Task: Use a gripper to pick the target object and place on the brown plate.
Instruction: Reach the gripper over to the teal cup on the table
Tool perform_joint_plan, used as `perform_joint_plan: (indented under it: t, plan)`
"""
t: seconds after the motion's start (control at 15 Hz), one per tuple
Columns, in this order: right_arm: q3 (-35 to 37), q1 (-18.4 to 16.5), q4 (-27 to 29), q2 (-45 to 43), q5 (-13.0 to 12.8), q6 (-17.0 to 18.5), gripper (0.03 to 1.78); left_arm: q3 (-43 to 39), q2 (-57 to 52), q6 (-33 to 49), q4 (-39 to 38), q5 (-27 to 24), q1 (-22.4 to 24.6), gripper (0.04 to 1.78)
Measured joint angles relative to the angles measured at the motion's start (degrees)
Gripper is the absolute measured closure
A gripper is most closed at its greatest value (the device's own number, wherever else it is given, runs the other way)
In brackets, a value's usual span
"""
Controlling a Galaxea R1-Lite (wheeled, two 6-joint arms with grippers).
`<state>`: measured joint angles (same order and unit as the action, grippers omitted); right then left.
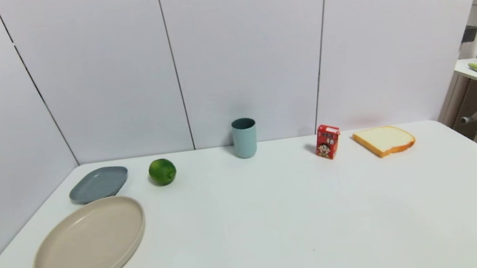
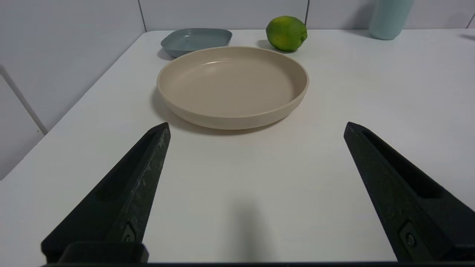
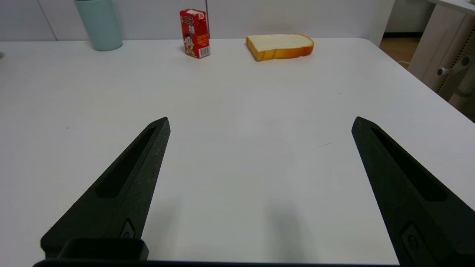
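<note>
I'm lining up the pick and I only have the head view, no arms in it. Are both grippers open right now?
Observer: Yes. The left gripper is open, low over the table, facing the brown plate.
Operator: And the right one?
Observer: The right gripper is open too, holding nothing, over bare table.
Operator: Does either wrist view show the cup?
Observer: Both do, but only its lower part: the teal cup stands upright at the back of the table, beside the red carton.

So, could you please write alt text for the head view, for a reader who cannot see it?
A white table holds a large beige plate at the near left. Along the far edge, left to right: a grey-blue plate, a lime, an upright teal cup, a red carton, a bread slice.
</note>
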<state>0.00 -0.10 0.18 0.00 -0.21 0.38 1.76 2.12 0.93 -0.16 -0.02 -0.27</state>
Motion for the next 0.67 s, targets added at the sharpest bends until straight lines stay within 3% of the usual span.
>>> perform_joint_plan:
  t: [0.2, 0.4, 0.67]
  plan:
    - [0.0, 0.0, 0.0, 0.0, 0.0, 0.0, 0.12, 8.4, 10.0, -2.5, -0.1, -0.3, 0.0, 0.13]
    - [0.0, 0.0, 0.0, 0.0, 0.0, 0.0, 0.12, 23.2, 26.7, -10.0, -0.1, -3.4, -0.5, 0.13]
    - [0.0, 0.0, 0.0, 0.0, 0.0, 0.0, 0.12, 52.0, 54.5, -26.3, 1.2, -13.2, -2.0, 0.13]
